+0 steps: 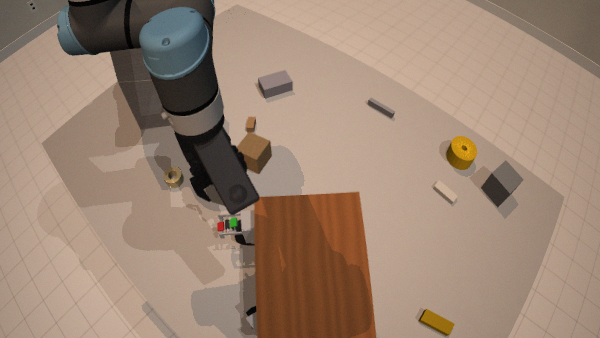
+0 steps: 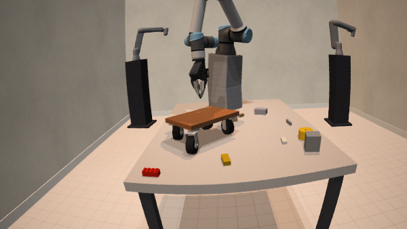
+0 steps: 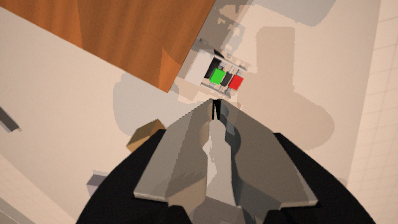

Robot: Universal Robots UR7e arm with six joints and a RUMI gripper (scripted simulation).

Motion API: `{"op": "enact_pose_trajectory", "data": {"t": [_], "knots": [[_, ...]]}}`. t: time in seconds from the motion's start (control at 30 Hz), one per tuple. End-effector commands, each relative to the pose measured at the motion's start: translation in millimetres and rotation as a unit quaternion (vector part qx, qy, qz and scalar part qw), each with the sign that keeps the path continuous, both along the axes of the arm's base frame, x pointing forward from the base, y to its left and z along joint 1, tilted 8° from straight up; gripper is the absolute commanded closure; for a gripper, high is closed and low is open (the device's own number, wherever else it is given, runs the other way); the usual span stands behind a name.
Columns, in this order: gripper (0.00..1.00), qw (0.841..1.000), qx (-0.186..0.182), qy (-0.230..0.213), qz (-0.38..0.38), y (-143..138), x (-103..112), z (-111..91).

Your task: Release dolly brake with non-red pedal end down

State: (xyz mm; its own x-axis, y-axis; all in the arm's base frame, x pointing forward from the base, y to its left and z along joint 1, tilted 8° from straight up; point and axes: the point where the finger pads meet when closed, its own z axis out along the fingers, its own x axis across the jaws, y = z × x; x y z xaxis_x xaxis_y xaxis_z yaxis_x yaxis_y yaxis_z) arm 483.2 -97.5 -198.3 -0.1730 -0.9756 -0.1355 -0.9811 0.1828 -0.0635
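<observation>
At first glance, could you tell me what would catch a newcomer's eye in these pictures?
The wooden-topped dolly on black casters stands out, near the table's middle. Above its far corner hangs the shut, empty gripper, pointing down toward the caster's red-and-green brake pedal. A yellow ring sits off to one side.

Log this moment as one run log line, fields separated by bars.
gripper: shut, holding nothing | position: above brake pedal, not touching | dolly: on table, all visible wheels down | brake: not yet released
</observation>
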Motion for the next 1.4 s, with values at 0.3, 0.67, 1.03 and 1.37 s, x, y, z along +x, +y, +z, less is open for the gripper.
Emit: {"op": "enact_pose_trajectory", "data": {"t": [0.3, 0.67, 1.03, 1.37], "knots": [[1.00, 0.988, 0.008, 0.021, -0.152, -0.5, -5.0, -4.8], [1.00, 0.979, 0.013, 0.027, -0.203, -1.4, -6.6, -6.1], [1.00, 0.977, 0.014, 0.028, -0.213, -1.5, -7.1, -6.3], [1.00, 0.977, 0.014, 0.028, -0.213, -1.7, -6.9, -6.2]]}}
